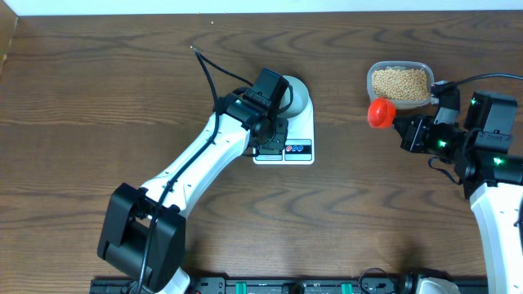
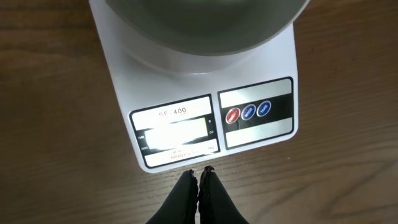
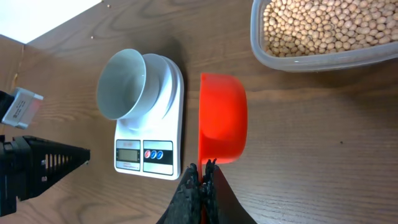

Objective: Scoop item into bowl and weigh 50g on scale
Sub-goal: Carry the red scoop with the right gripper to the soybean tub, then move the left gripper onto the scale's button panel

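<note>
1. My left gripper (image 2: 200, 177) is pressed fully together with nothing between its fingers. It hangs low over the table just short of the scale's front edge, I judge so that one closed tip can press a button
2. The scale (image 2: 273, 62) lies straight ahead of those fingertips. Its display (image 2: 177, 132) is nearest and slightly left, and the three buttons (image 2: 249, 113) are ahead to the right. Glare hides any reading
3. The bowl (image 2: 199, 25) sits on the far half of the scale, beyond the display, so the front panel is uncovered and reachable. From my right wrist its inside shows bare, with no beans in it yet
4. My right gripper (image 3: 202, 177) is clamped on the handle of the red scoop (image 3: 222, 118), which juts straight ahead of the fingers, turned on its side with its rim towards the scale. I cannot see into it, but tipped like that I judge it carries nothing
5. The tub (image 3: 311, 61) stands ahead and to the right of the scoop, near but not touching. All the beans (image 3: 323, 25) I can see are in it, so I judge no scooping is done yet and the next dip calls for a swing right
</note>
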